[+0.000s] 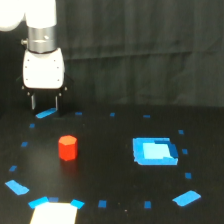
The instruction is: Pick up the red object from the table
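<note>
Exterior view: nearest, a white patch (55, 212) is cut off by the frame's edge. Further back, the red object (67, 148) stands free on the tabletop (110, 170), apparently awaiting my grasp. Beyond, my tool (44, 102) hovers with fingers widely parted, empty; its tips blur against the dark.

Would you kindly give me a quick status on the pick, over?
Gripper open, empty, above table, behind red object. Red object upright, untouched. Blue square piece off to the exterior view's right, not obstructing.
</note>
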Robot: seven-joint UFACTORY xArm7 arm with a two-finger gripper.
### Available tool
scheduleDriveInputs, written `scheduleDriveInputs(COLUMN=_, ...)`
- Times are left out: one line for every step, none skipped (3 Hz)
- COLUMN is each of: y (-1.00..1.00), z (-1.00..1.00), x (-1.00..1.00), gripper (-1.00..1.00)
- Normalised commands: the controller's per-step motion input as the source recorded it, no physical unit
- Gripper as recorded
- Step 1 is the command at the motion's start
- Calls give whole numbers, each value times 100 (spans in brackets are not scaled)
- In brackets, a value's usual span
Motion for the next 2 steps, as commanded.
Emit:
scheduleDriveInputs(y=-72, z=-89, x=-21, gripper=100)
scheduleDriveInputs(y=-100, z=-23, x=27, gripper=100)
